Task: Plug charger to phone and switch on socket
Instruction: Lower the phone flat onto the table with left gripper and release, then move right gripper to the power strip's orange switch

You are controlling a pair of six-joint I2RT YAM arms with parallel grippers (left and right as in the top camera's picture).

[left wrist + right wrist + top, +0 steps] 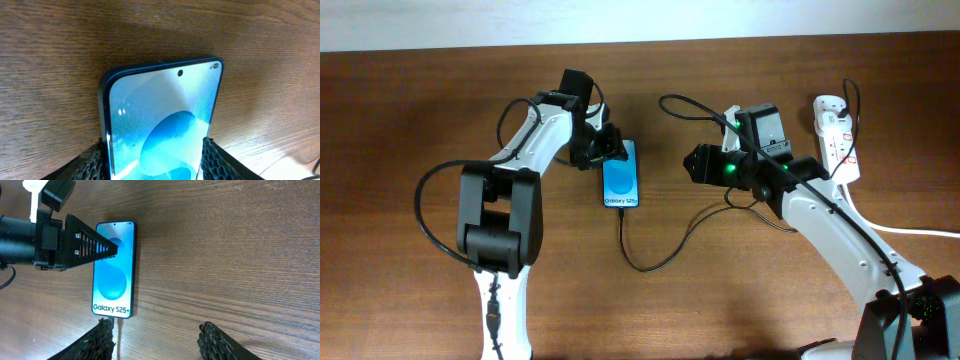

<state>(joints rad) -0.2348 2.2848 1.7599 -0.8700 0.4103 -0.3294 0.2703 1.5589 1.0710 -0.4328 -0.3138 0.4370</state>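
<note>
My left claw (154, 141) hovers over the phone (620, 178), which lies flat on the worktop (740, 300). My right claw (157, 325) is part open and empty. The phone looks slippery (edges only). The charger (624, 235) looks floppy, so I'd grab near its tip.
</note>
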